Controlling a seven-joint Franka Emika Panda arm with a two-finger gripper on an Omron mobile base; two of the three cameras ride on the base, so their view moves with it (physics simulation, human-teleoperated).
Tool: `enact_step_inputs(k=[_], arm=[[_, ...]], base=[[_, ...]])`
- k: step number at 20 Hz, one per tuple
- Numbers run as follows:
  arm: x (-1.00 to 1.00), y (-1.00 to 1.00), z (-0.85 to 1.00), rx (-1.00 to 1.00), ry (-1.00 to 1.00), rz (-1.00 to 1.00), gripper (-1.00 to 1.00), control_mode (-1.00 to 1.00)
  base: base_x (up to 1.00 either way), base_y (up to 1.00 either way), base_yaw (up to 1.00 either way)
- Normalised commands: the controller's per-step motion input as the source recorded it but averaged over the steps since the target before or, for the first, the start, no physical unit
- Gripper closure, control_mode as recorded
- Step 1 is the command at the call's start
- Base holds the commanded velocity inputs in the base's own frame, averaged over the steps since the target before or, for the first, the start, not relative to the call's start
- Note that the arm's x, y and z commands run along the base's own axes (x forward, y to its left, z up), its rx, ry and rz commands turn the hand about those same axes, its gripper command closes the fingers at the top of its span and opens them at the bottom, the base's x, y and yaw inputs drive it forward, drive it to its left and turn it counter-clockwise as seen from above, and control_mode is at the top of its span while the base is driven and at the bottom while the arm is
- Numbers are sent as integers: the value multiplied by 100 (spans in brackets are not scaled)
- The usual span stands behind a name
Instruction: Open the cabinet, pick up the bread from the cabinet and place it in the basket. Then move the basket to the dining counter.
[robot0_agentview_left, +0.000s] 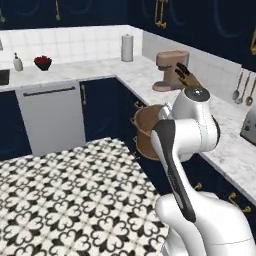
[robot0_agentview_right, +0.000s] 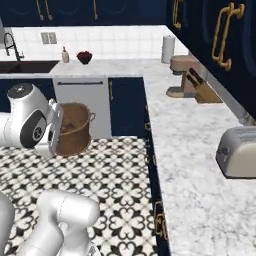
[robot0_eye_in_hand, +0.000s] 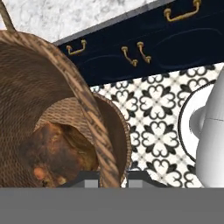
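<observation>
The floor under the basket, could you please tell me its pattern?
A black-and-white ornamental tile pattern on the floor, clearest in the left base view.

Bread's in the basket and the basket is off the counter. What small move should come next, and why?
Probably carry on toward the dining counter, keeping the grip level. The tool pinches the basket by its rim, the basket hangs over the patterned floor beside the navy drawers, and the bread lies loose inside.
</observation>
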Motion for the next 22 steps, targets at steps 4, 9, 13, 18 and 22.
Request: enact_step_inputs(k=[4, 9, 13, 18, 22], arm=[[0, 0, 0, 0, 0, 0, 100, 100], [0, 0, 0, 0, 0, 0, 100, 100], [0, 0, 0, 0, 0, 0, 100, 100], [0, 0, 0, 0, 0, 0, 100, 100], [0, 0, 0, 0, 0, 0, 100, 100]], base=[[0, 0, 100], [0, 0, 100], [0, 0, 100], [2, 0, 100], [59, 0, 93]])
